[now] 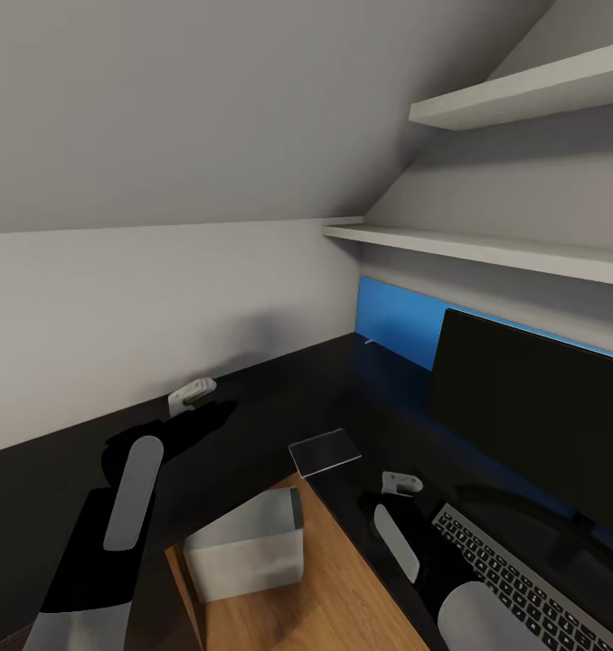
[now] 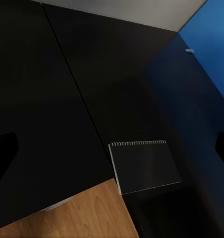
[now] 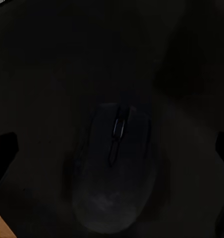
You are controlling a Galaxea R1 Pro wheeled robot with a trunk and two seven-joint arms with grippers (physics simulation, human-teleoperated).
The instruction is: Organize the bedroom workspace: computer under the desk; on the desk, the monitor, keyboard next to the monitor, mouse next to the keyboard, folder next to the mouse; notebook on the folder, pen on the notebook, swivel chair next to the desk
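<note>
The black L-shaped counter (image 1: 279, 398) fills the corner of the room, with the wood floor (image 1: 343, 588) showing in its inner angle.

Nearest the robot, the right arm reaches over the counter's right wing. The keyboard (image 1: 523, 579) lies flat on this wing, just beside the arm and in front of the monitor. The right tool (image 1: 402, 483) hangs above the counter near the keyboard's far end. In the right wrist view the mouse (image 3: 116, 166) lies directly below this tool on the dark surface; the finger edges sit wide apart at both sides of that view, so the tool is released and grasps nothing.

The computer (image 1: 248, 542) stands on the floor in the inner angle, a light grey box, mostly beneath the counter, with only part showing past its edge.

The notebook (image 1: 325, 451) lies flat at the counter's inner corner, its near corner projecting slightly past the edge over the floor. Its spiral binding shows in the left wrist view (image 2: 144, 166).

The left tool (image 1: 191, 394) hovers above the left wing, apart from the notebook. Its fingers are spread; it is released and empty.

The monitor (image 1: 532, 420) stands upright on the right wing. Behind it a blue wall panel (image 1: 397, 316) runs along the wall. Two white shelves (image 1: 487, 246) are mounted above, under a sloped ceiling.
</note>
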